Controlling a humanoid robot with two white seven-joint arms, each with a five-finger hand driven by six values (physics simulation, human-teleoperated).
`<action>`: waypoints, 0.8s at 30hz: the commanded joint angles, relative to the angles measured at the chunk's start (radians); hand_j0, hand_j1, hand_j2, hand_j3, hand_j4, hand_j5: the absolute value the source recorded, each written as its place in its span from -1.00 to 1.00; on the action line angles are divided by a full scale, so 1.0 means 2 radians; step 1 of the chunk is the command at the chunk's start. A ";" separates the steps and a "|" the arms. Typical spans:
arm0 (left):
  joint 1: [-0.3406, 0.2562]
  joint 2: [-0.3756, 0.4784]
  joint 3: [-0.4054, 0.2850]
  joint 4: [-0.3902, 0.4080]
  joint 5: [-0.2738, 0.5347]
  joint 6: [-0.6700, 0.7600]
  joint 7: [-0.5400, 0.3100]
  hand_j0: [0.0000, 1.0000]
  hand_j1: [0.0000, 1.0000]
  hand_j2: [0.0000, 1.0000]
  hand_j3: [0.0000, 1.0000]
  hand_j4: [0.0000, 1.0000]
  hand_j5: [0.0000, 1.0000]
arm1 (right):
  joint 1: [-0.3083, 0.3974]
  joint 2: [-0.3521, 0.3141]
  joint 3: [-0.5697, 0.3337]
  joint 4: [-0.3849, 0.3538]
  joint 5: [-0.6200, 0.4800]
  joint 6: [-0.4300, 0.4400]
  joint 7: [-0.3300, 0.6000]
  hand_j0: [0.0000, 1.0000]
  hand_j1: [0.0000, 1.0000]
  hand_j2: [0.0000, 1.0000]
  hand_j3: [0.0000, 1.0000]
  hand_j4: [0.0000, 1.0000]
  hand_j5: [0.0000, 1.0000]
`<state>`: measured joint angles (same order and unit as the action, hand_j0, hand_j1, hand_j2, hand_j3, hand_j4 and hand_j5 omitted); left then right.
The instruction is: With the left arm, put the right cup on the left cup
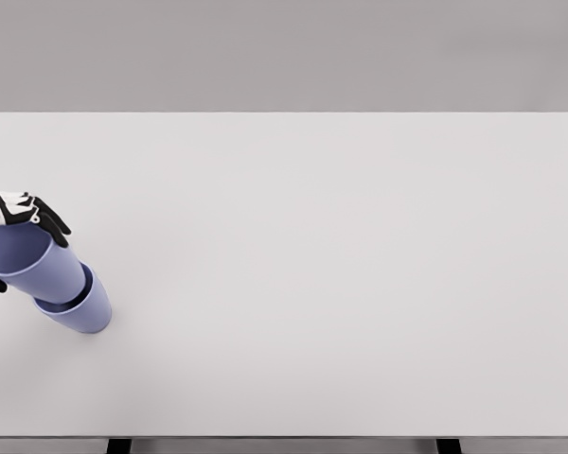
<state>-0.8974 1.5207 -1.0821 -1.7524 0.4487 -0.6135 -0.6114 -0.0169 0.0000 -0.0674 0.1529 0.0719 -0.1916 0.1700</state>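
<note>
Upper cup [33,262] within robot hand [19,216]

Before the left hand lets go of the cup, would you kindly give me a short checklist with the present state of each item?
1. Left hand grips the upper cup at its rim: ok.
2. Upper cup sits inside the lower cup: ok.
3. Upper cup fully seated: cannot tell.
4. Stack upright: ok.
5. Lower cup rests on the table: ok.
6. Right arm clear of the stack: ok, none in view.
</note>
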 commanded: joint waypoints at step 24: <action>0.011 -0.011 0.002 0.015 -0.004 0.001 0.000 0.92 0.92 0.92 0.92 0.92 0.92 | 0.000 0.000 0.000 0.000 0.000 0.000 0.000 1.00 1.00 1.00 1.00 1.00 1.00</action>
<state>-0.8673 1.4982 -1.0795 -1.7219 0.4323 -0.6136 -0.6112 -0.0169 0.0000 -0.0674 0.1529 0.0719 -0.1916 0.1700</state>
